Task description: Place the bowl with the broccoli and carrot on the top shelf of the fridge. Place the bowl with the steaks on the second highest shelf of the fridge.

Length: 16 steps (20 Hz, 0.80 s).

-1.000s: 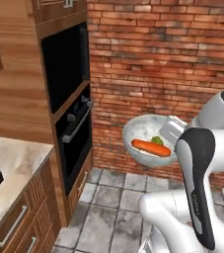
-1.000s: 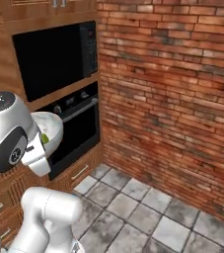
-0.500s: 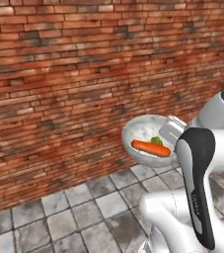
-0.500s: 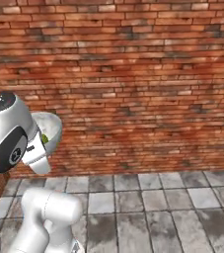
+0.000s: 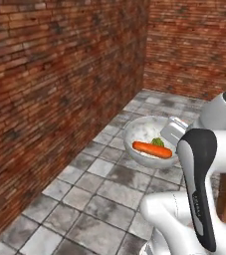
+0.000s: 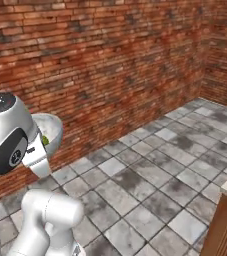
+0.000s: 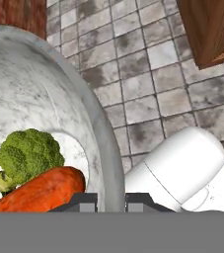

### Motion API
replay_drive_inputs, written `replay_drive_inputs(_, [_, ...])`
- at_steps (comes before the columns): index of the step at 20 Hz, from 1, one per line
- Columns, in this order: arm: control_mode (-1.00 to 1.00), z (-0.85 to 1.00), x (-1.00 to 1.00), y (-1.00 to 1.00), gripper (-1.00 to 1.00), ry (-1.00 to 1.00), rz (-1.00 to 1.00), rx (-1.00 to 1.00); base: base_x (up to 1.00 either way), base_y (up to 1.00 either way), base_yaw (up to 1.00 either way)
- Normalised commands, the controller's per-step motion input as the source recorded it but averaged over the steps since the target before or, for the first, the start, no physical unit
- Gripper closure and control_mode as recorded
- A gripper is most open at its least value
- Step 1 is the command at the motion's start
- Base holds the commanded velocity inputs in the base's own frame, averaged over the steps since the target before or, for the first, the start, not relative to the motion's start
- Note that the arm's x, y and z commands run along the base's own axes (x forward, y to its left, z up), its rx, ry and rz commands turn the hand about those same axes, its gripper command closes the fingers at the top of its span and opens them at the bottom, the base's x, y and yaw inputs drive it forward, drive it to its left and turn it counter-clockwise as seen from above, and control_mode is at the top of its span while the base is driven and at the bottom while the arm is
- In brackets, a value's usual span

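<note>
Marbled grey-white stone bowl (image 5: 145, 134) – likely heavy, rigid, slick and chippable – rides above the tiled floor (image 5: 99, 194) with the orange tapered carrot (image 5: 152, 149) and small green broccoli floret (image 7: 28, 155) inside, its rim pinched by the two-finger gripper (image 7: 111, 198) – best kept level.

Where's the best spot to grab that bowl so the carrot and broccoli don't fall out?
Probably the rim, from the side. The bowl is wide and round, so only its thin edge fits between the fingers. That is how the tool holds it here, shut on the rim with the bowl level, and the carrot and broccoli lie inside.
</note>
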Motion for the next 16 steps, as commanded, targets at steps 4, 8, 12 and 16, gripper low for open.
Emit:
replay_drive_inputs(4, [1.0, 0.0, 0.0, 0.0, 1.0, 0.0, 0.0, 0.0, 0.0, 0.0, -1.0])
replay_drive_inputs(8, [1.0, 0.0, 0.0, 0.0, 1.0, 0.0, 0.0, 0.0, 0.0, 0.0, -1.0])
replay_drive_inputs(12, [1.0, 0.0, 0.0, 0.0, 1.0, 0.0, 0.0, 0.0, 0.0, 0.0, -1.0])
replay_drive_inputs(16, [1.0, 0.0, 0.0, 0.0, 1.0, 0.0, 0.0, 0.0, 0.0, 0.0, -1.0])
